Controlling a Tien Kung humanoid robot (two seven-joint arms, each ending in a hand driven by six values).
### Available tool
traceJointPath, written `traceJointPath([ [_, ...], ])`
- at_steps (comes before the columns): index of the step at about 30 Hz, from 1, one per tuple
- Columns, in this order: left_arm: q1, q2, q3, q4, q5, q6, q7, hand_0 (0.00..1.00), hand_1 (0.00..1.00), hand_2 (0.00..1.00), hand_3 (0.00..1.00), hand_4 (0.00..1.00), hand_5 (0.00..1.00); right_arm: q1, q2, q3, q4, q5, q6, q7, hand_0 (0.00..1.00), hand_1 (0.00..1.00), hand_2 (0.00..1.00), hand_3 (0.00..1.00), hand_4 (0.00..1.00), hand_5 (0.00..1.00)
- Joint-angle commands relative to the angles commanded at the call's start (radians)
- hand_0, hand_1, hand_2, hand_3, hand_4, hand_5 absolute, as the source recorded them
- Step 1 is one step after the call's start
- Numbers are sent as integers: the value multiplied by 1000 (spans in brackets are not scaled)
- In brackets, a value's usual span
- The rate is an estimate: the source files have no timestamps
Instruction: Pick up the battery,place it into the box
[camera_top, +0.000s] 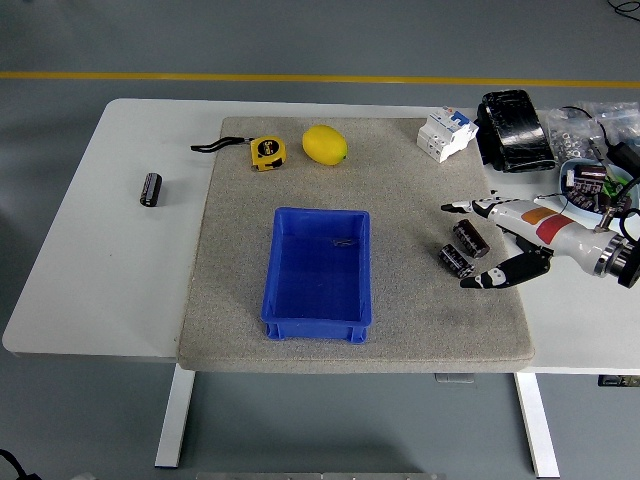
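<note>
Batteries (462, 248) between right hand (500, 240) open fingers (495, 275), box (319, 272) apart.

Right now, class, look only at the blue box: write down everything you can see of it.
The blue box is an open-topped rectangular crate, plastic by its look, with a thick rim and ribbed near wall. It sits upright on the grey mat, near its front edge, long side running away from the camera. Inside it seems empty, apart from a faint mark on the floor. Nothing touches it; the right hand and two batteries lie apart to its right.

Right hand (505, 240) beside batteries (463, 248)
</note>
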Motion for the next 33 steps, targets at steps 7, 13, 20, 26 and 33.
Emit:
traceJointPath([
  [7, 1, 0, -6, -1, 14, -3, 2, 747, 720, 759, 571, 608, 536, 53, 58, -38, -69, -175, -117, 47, 876, 808, 839, 888, 961, 228],
  [13, 1, 2, -13, -2, 27, -7, 5, 747, 720, 758, 571, 608, 536, 104, 107, -104, -170, -227, -210, 92, 839, 770, 803, 852, 937, 209],
  [20, -4, 3, -5, -4, 18, -6, 3, 747, 720, 757, 571, 608, 535, 114, 138, -132, -252, -234, -228, 100, 819, 748, 787, 840, 929, 204],
  [26, -8, 4, -3, -4, 14, -6, 3, 747, 719, 757, 571, 609, 535, 124, 151, -170, -310, -238, -233, 100, 820, 751, 789, 846, 913, 188],
  [33, -10, 3, -1, -6, 12, -6, 4, 747, 719, 757, 572, 608, 536, 144, 161, -227, -361, -243, -278, 111, 825, 755, 792, 847, 896, 177],
])
